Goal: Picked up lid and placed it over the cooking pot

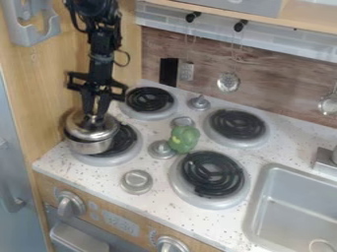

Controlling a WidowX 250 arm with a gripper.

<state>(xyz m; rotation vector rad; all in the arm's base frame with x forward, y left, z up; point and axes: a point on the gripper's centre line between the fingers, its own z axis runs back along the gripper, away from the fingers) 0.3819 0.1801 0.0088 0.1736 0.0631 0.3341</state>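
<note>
The lid (pixel 84 129), likely light, stiff and slippery, is best held by its knob (pixel 94 119), where your gripper (pixel 94 116) pinches it.

black arm (pixel 103 47) in from top edge, left of centre, hanging close to plumb. gripper (pixel 94 117) at its lower end, pointing down. two fingers (pixel 87 102) slant inward, tips drawn close together. thin cable loop (pixel 127 58) beside the forearm.

The pot (pixel 91 146) sits on the front left burner (pixel 129 150), sink (pixel 296 202) right.
</note>
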